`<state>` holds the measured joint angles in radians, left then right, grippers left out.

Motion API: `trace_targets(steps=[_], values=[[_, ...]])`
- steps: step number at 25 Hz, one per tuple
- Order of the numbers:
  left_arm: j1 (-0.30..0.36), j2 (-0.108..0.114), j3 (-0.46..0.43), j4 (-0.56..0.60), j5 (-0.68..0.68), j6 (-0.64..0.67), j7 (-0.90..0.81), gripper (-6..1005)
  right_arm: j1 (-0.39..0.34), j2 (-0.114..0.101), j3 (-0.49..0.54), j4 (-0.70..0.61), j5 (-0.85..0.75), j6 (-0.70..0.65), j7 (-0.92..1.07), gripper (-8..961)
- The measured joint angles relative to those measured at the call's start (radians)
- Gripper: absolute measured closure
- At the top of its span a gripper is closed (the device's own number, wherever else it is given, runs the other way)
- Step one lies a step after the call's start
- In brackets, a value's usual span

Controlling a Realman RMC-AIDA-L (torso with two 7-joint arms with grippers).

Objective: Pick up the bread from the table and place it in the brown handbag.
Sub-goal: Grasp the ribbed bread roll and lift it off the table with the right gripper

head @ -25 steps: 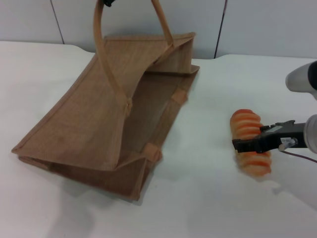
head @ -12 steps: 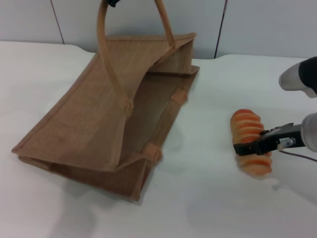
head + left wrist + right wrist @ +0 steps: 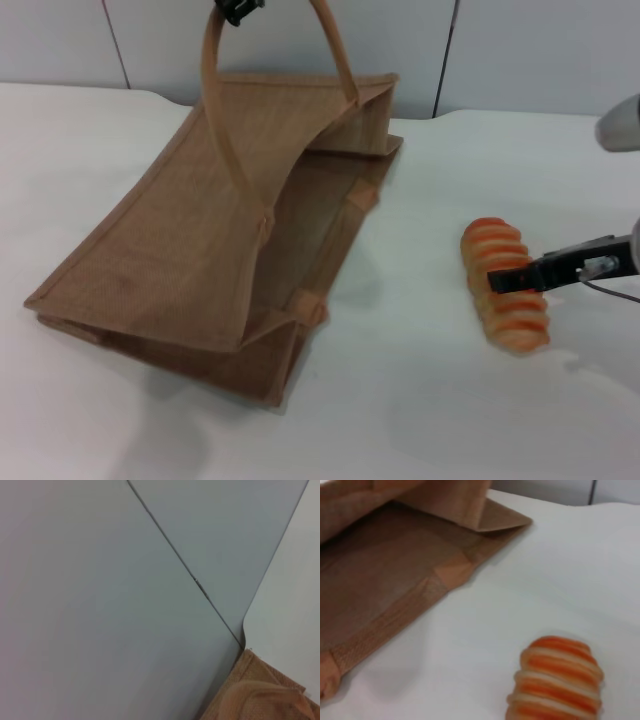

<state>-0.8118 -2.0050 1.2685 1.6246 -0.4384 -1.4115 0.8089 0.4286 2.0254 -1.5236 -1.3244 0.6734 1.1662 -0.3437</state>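
The bread point(image 3: 503, 290), an orange-tan ridged loaf, lies on the white table point(image 3: 420, 400) at the right; the right wrist view shows the bread point(image 3: 557, 682) resting there too. My right gripper point(image 3: 515, 277) reaches in from the right, and its black tip crosses the loaf's middle. The brown handbag point(image 3: 190, 250) lies on its side at the left with its mouth facing the loaf. At the top edge of the head view, my left gripper point(image 3: 238, 8) is shut on one arched handle point(image 3: 225, 120) and holds the upper side raised. In the left wrist view only a corner of the handbag point(image 3: 260, 695) shows.
A grey panelled wall point(image 3: 520, 50) stands behind the table. Bare tabletop separates the handbag's mouth from the loaf. The lower flap of the handbag point(image 3: 385, 580) lies flat toward the loaf.
My right gripper has drawn back a little to the right and moved slightly toward the wall at the same height. The held handle has shifted slightly right, narrowing the bag's opening a touch.
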Motion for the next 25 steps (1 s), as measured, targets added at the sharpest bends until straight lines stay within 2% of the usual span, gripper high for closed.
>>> trace_targets(steps=[8, 25], values=[[-0.027, -0.001, 0.046, -0.036, 0.045, 0.001, -0.027, 876, 0.035, 0.001, 0.035, 0.115, 0.052, 0.014, -0.019, 69], [-0.033, -0.005, 0.046, -0.079, 0.044, 0.003, -0.03, 877, 0.078, 0.003, 0.037, 0.213, 0.077, -0.023, -0.049, 71]])
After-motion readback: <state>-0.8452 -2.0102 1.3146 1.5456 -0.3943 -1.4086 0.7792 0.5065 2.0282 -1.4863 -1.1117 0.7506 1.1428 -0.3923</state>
